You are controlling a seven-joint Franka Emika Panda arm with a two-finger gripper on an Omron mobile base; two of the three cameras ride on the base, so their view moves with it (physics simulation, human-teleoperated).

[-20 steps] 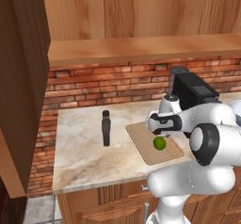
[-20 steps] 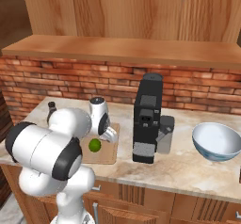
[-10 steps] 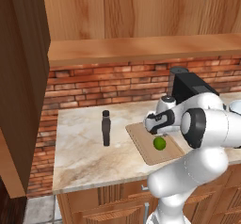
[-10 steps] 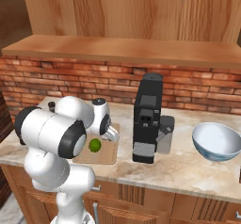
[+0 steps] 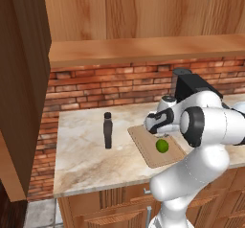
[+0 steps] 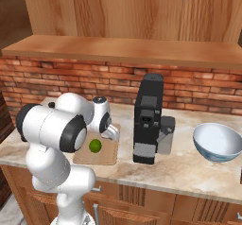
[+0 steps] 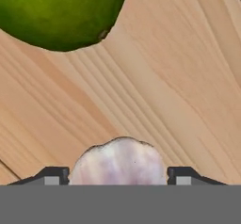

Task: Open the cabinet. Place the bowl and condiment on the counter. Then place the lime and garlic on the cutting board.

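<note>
My gripper [image 7: 118,175] is low over the light-wood cutting board [image 7: 164,77], with the whitish-pink garlic [image 7: 117,162] between its two fingertips. The tips stand right at the bulb's sides; I cannot tell whether they press on it. The green lime [image 7: 61,11] lies on the board just in front of the garlic. From the base, the gripper [image 5: 154,129] hangs at the board's [image 5: 153,157] far edge, behind the lime [image 5: 162,145]. The dark condiment [image 5: 108,130] stands upright on the counter [image 5: 91,160], left of the board. The bowl [image 6: 217,141] sits on the counter at the far right. The cabinet door [image 5: 24,78] stands swung open at left.
A black coffee machine [image 6: 149,120] stands on the counter just right of the cutting board [image 6: 106,155], close to my gripper [image 6: 113,135] and the lime [image 6: 95,145]. A brick wall backs the counter, and the cabinet's wooden underside overhangs it.
The arm's elbow has risen higher, while the hand has stayed over the board's far edge. Lime, bottle and bowl have not moved.
</note>
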